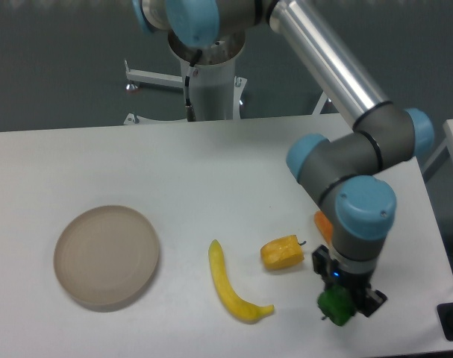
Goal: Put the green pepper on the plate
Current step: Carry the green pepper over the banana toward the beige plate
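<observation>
1. The gripper (340,305) points down in the lower right of the frame, its dark fingers closed around the green pepper (335,307); the pepper's bright green body bulges out between and below them.
2. The green pepper is at the very tip of the tool, low in the frame, just right of and below the yellow pepper chunk (282,253). Whether it is lifted off the table or touching it cannot be told from this view.
3. Above the gripper sits the arm's wrist, a grey housing with a large blue cap (366,210) facing the camera. A second blue-capped joint lies just up and to the left of it, and a third shows at the right behind the elbow.
4. From there a long silver tube (327,61) runs diagonally up to the top centre of the frame, where the shoulder joints and white base column stand.
5. An orange carrot (322,222) lies partly hidden behind the wrist, only its left end showing, just right of the yellow chunk.
6. A long yellow banana-shaped item (230,286) lies on the white table (211,171) left of the yellow chunk, curving down to the right.
7. The plate (107,256), a beige round disc with a low rim, rests at the left of the frame, well apart from the gripper and with nothing on it.
</observation>
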